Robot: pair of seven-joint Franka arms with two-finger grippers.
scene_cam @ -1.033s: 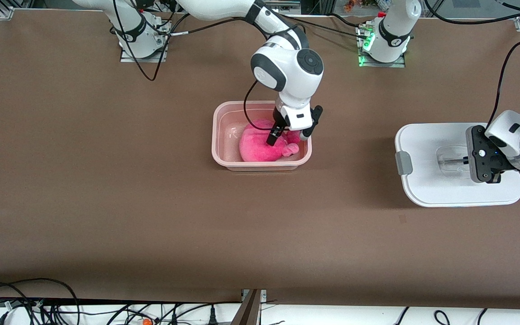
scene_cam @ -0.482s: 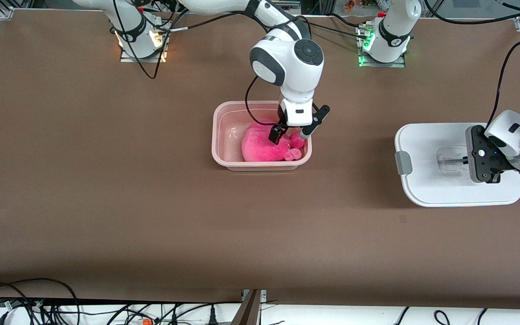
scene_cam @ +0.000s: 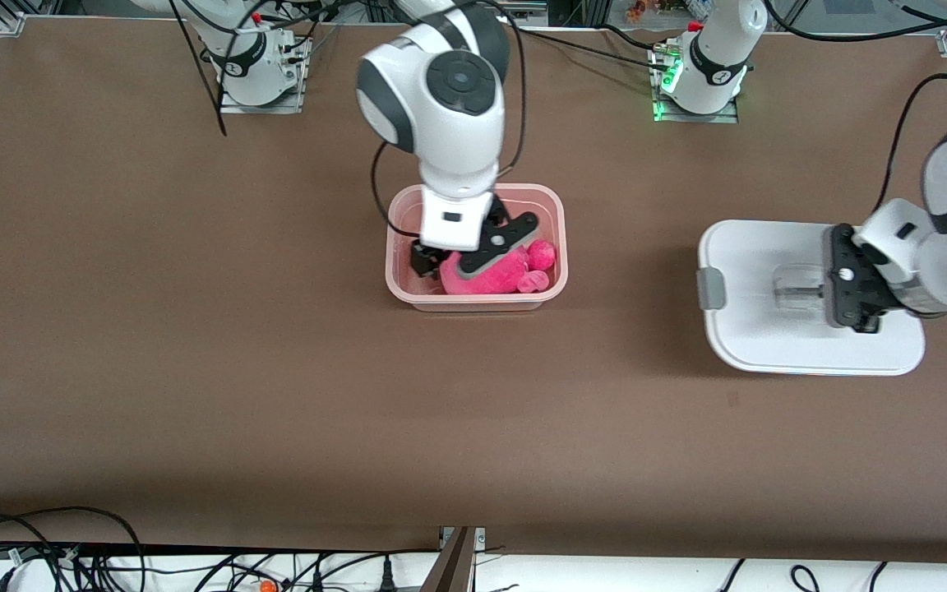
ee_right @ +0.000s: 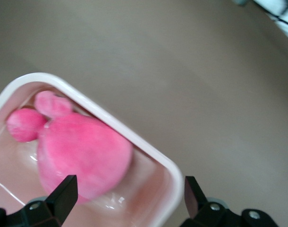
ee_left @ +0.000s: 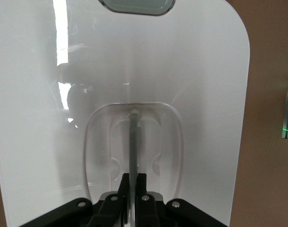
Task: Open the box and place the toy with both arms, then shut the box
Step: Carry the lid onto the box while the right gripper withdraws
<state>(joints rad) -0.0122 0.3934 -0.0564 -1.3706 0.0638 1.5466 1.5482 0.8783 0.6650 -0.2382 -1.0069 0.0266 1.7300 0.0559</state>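
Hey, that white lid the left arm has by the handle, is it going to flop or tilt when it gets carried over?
The lid looks like a stiff flat plastic sheet, so it probably won't flop. The left tool is shut on the thin central handle bar, so the wide lid may tilt around it. Its glossy surface looks slippery.

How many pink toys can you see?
1. The toy lies in the open box, under the open right gripper. The box is open at the top, so no other toy seems hidden in it.
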